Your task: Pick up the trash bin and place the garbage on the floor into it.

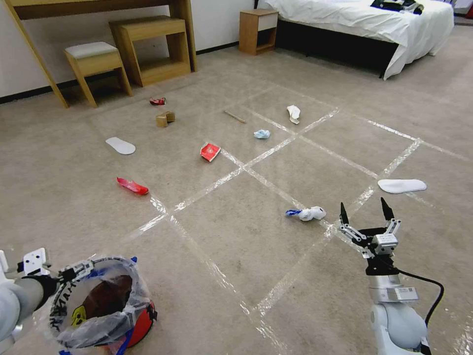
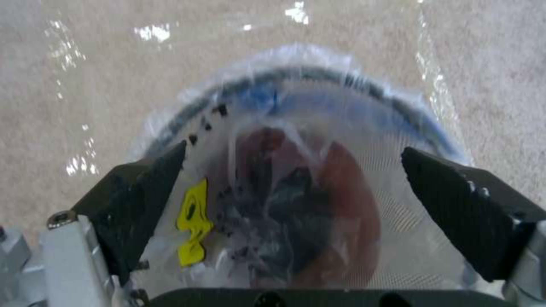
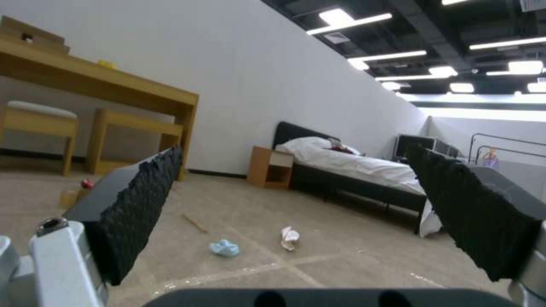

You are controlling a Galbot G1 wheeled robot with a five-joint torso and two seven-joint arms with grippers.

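Note:
The red trash bin (image 1: 140,320), lined with a clear bag, stands at the near left on the floor (image 1: 236,256). My left gripper (image 1: 74,272) is open at its left rim; in the left wrist view the bin (image 2: 307,200) lies between and beyond the spread fingers (image 2: 142,200). My right gripper (image 1: 364,209) hangs open over the carpet, right of a crumpled white tissue (image 1: 308,213). Garbage lies scattered farther off: white insole (image 1: 401,186), red wrapper (image 1: 132,186), red packet (image 1: 210,152), blue mask (image 1: 261,133), wooden stick (image 1: 235,117), cardboard bits (image 1: 165,118), red can (image 1: 157,101).
A wooden desk (image 1: 98,7) with a stool (image 1: 93,61) and a low shelf (image 1: 150,47) stands at the back left wall. A nightstand (image 1: 257,30) and a white bed (image 1: 364,22) fill the back right. Shiny tape lines (image 1: 246,170) cross the carpet.

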